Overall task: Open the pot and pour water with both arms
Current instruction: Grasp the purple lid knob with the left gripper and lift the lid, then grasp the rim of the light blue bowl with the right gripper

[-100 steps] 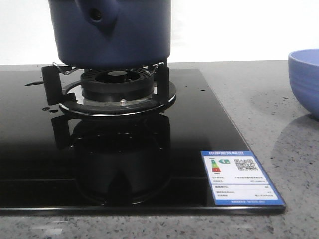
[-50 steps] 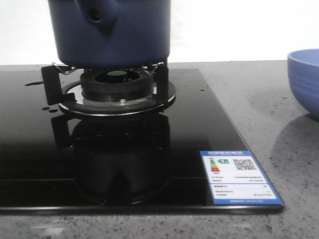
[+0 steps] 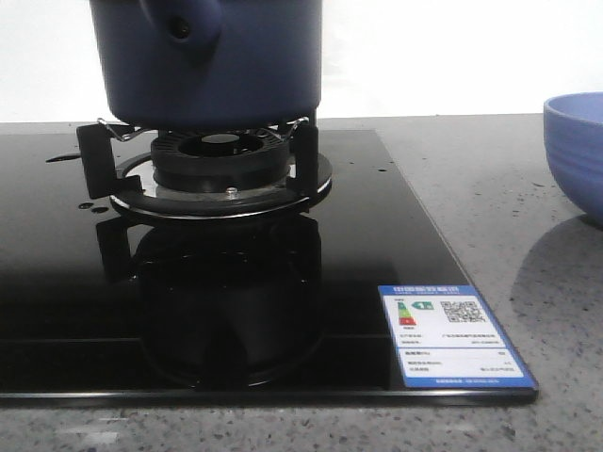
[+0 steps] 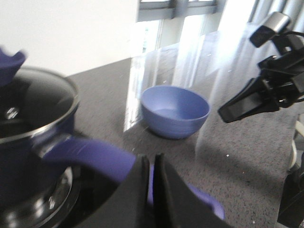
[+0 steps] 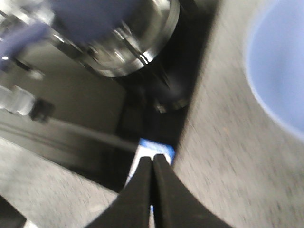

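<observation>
The dark navy pot (image 3: pixel 217 66) stands on the gas burner (image 3: pixel 221 160), with its holed side stub (image 3: pixel 179 28) facing the front camera. In the left wrist view the pot (image 4: pixel 28 161) carries a steel-rimmed glass lid (image 4: pixel 33 102), and its blue handle (image 4: pixel 90 154) runs out beneath my left gripper (image 4: pixel 149 164). That gripper is shut and empty just above the handle. My right gripper (image 5: pixel 153 164) is shut and empty, hovering over the cooktop's front right corner. The view is blurred. Neither gripper shows in the front view.
A light blue bowl (image 3: pixel 577 151) stands on the grey counter right of the black glass cooktop (image 3: pixel 57 282); it also shows in both wrist views (image 4: pixel 175 111) (image 5: pixel 280 66). A blue-white label (image 3: pixel 452 334) marks the cooktop's corner. The right arm (image 4: pixel 270 85) hangs beyond the bowl.
</observation>
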